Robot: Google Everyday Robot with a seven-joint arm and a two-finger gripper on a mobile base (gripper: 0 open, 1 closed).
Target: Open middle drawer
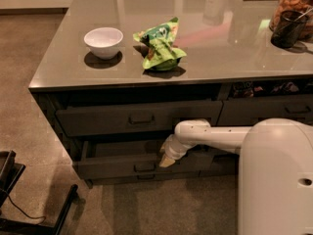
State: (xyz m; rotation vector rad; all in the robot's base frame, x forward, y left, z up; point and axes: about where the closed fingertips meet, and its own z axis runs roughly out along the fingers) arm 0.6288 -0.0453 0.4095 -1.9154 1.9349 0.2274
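Middle drawer (112,166), lower centre-left of frame, sits pulled partway out from the cabinet w/ its interior showing behind the front; loop handle (145,167) at centre. Gripper (166,160) is at the drawer front's top edge, just right of the handle, white arm (220,133) reaching in from the right; open or closed, can't tell. Drawer above (98,120) sits further back. On the countertop (220,58): white bowl (103,41) upper left, crumpled green snack bag (160,45) beside it, approx. centre.
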